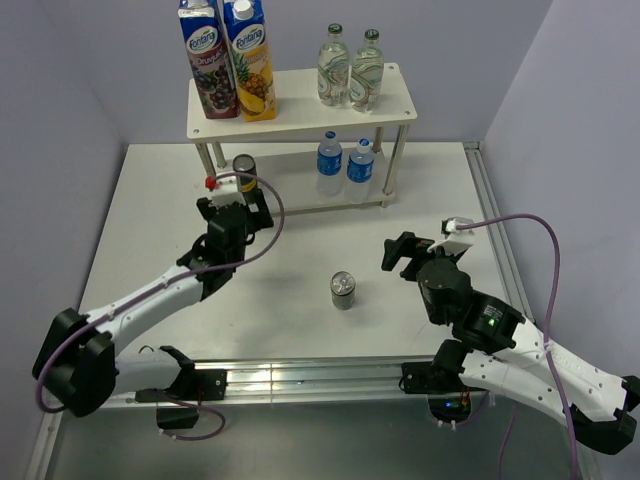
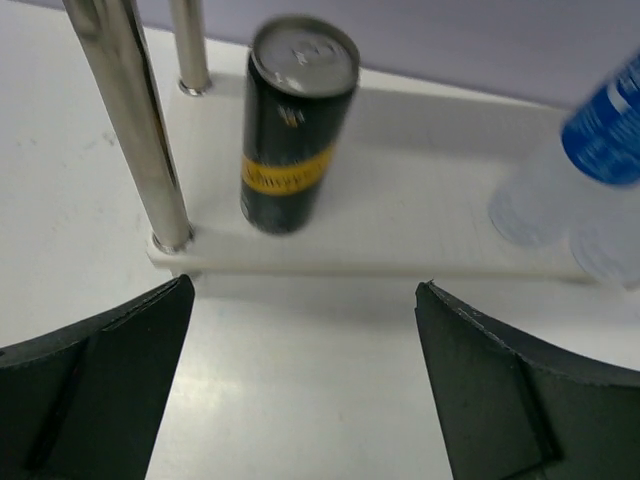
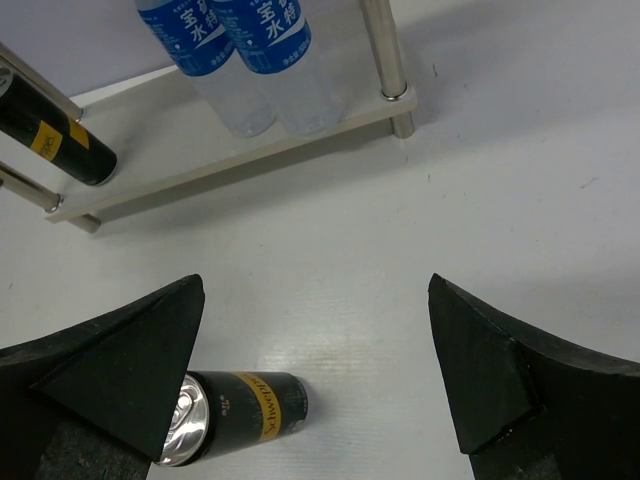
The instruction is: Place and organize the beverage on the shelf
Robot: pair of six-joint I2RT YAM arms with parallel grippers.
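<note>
- Top external view, near edge: shows both arm bases (image 1: pixel 90 360) beside a metal rail (image 1: pixel 300 375) on a white table (image 1: pixel 150 250).
- Past that, finds one dark can (image 1: pixel 343 290) upright on bare table, well apart from the shelf (image 1: pixel 300 125); judged the last drink left to place.
- Right gripper (image 3: pixel 315 290): gaping wide, empty, near that can without touching it.
- Left gripper (image 2: pixel 305 290): equally wide, holding nothing, just in front of the lower board (image 2: pixel 400 245).
- On the lower board: second can (image 2: pixel 295 130) standing at the left end, two water bottles (image 1: pixel 329 160) side by side toward the right.
- On the upper board (image 1: pixel 300 110): two green-capped bottles (image 1: pixel 334 68) at right, two juice cartons (image 1: pixel 212 60) at left.
- Judged seven of eight shelved, grouped by kind.
- Behind and beside: plain lilac-grey walls (image 1: pixel 60 80), close around the table.
</note>
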